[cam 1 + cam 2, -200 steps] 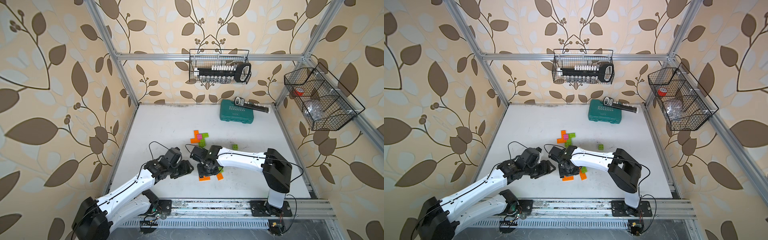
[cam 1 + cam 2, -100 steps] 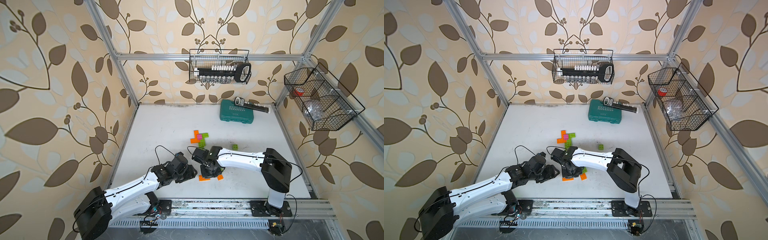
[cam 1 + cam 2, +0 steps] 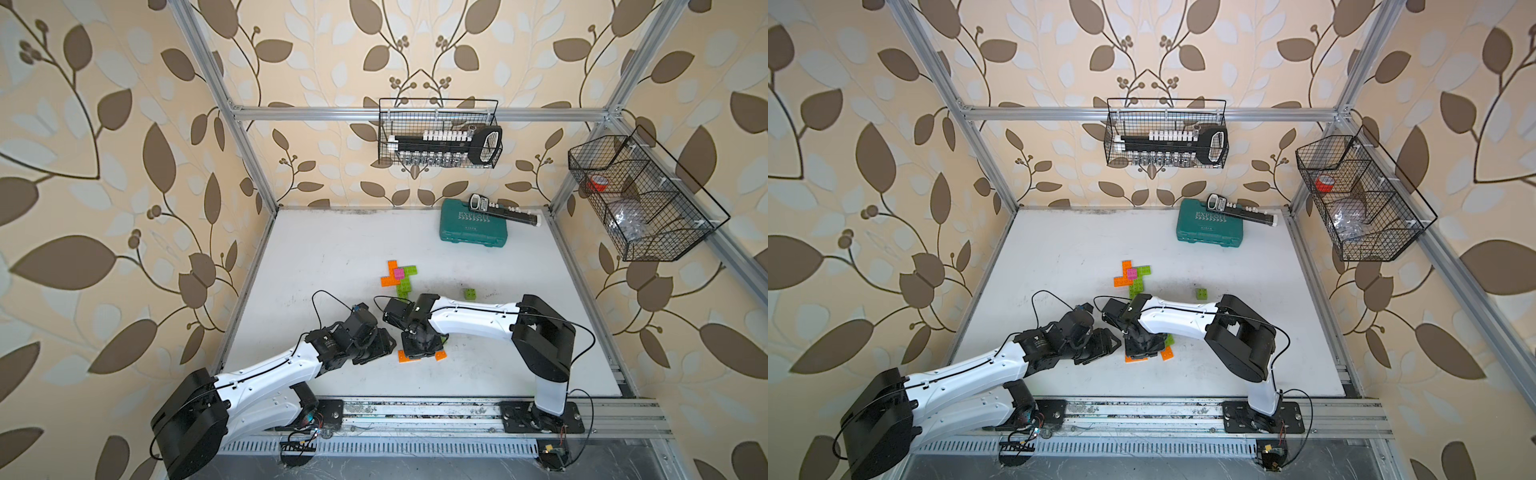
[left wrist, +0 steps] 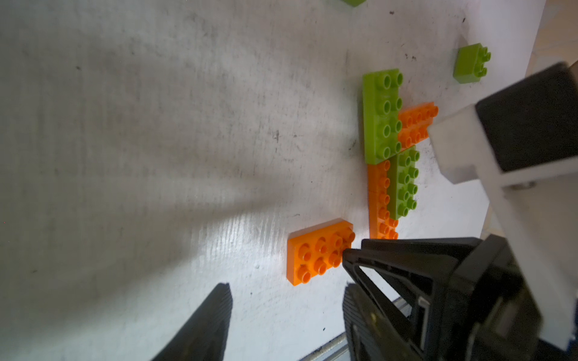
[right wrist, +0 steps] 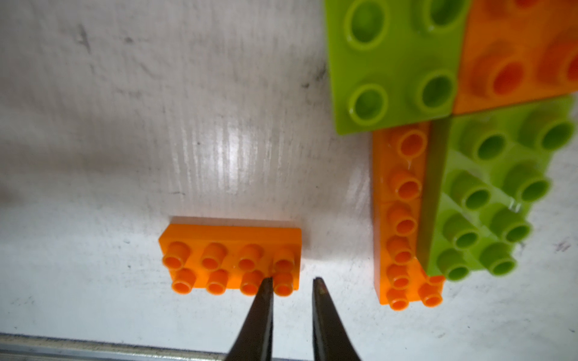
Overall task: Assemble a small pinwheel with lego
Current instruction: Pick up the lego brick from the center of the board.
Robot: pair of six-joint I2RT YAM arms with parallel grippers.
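Note:
A flat orange lego brick (image 5: 231, 256) lies on the white table near the front. My right gripper (image 5: 291, 279) straddles its end: one fingertip (image 5: 266, 283) rests against the last stud, the other stands just off the brick's end. The gap is about a stud wide, and whether the fingers pinch the brick does not show. My left gripper (image 4: 286, 289) is open over bare table just short of the same brick (image 4: 316, 253). Green and orange bricks (image 4: 381, 115) lie stacked beside it. A partly built pinwheel (image 3: 398, 275) with a pink centre lies farther back. In both top views the two grippers (image 3: 384, 343) (image 3: 417, 353) stand close together.
A small green square brick (image 3: 470, 294) sits alone right of the pinwheel. A teal tool case (image 3: 473, 230) with a black socket rail (image 3: 507, 212) on it stands at the back right. Wire baskets (image 3: 440, 133) (image 3: 640, 199) hang on the walls. A metal rail (image 3: 415, 415) runs along the front.
My left arm has moved only slightly, and its gripper is still beside the right one. My right gripper has stayed over the orange brick and shifted slightly forward.

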